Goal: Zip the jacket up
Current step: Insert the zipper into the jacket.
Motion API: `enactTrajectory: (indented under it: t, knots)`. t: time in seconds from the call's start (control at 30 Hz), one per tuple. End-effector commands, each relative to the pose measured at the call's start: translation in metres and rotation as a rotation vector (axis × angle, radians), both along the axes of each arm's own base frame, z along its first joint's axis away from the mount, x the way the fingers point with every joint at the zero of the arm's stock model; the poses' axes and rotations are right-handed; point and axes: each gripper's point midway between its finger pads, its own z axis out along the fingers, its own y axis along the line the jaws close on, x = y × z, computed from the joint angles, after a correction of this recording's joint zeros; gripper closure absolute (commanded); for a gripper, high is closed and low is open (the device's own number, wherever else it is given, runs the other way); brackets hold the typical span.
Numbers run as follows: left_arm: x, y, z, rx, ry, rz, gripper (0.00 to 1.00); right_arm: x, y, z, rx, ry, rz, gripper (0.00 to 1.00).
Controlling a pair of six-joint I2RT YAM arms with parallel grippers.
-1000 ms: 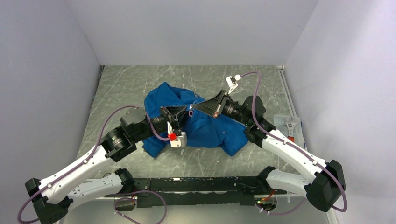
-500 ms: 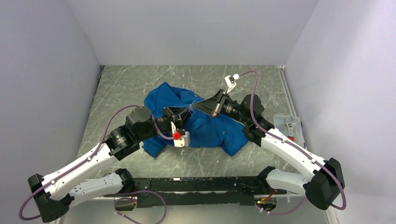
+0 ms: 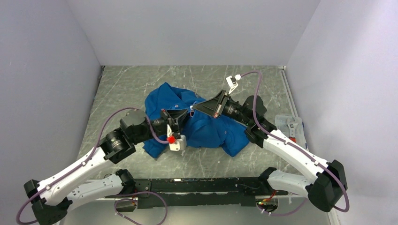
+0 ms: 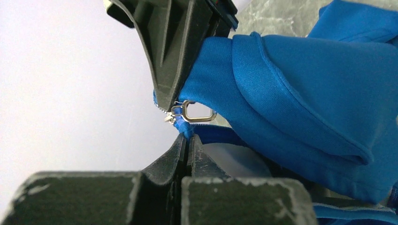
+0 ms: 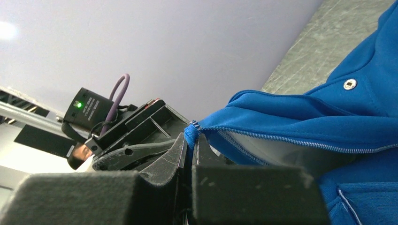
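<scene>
The bright-blue jacket (image 3: 206, 129) lies bunched in the middle of the table, its front edge lifted between both grippers. My left gripper (image 4: 188, 137) is shut on the blue zipper tape just below the silver zipper pull (image 4: 196, 113). My right gripper (image 5: 191, 137) is shut on the end of the jacket's zipper edge (image 5: 300, 141), with pale lining showing beneath. In the top view the left gripper (image 3: 184, 115) and right gripper (image 3: 193, 109) meet almost tip to tip above the jacket (image 4: 319, 89). A silver snap (image 5: 348, 84) shows on the fabric.
The grey marbled table (image 3: 131, 84) is enclosed by pale walls on three sides. A clear packet with a tool (image 3: 292, 126) lies at the right edge. The arms' black base rail (image 3: 197, 187) runs along the near edge.
My left gripper's jaws have shut on the zipper tape below the pull, after the left arm shifted slightly right and back. The right gripper has held still.
</scene>
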Motion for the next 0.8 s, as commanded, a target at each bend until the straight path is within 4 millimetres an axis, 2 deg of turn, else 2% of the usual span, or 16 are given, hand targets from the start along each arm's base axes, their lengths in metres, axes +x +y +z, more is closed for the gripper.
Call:
enactTrajectory:
  t: [0.0, 0.07, 0.37, 0.53, 0.63, 0.77]
  knots:
    - [-0.047, -0.006, 0.039, -0.120, -0.075, -0.217, 1.00, -0.007, -0.002, 0.027, 0.044, -0.090, 0.003, 1.00]
    - [-0.052, -0.006, 0.037, -0.124, -0.072, -0.242, 1.00, -0.007, -0.003, 0.026, 0.037, -0.094, 0.003, 1.00]
    - [-0.050, -0.007, 0.027, -0.101, 0.014, -0.253, 1.00, -0.013, -0.005, 0.030, 0.013, -0.116, 0.015, 0.99]
    - [-0.036, 0.002, 0.031, -0.136, 0.075, -0.214, 1.00, -0.018, -0.007, 0.023, -0.055, -0.142, 0.026, 0.76]
    - [-0.031, 0.007, 0.030, -0.148, 0.116, -0.210, 1.00, -0.020, -0.010, 0.023, -0.114, -0.182, 0.030, 0.67]
    - [-0.025, 0.011, 0.024, -0.164, 0.200, -0.204, 1.00, -0.021, -0.011, 0.021, -0.188, -0.226, 0.043, 0.40]
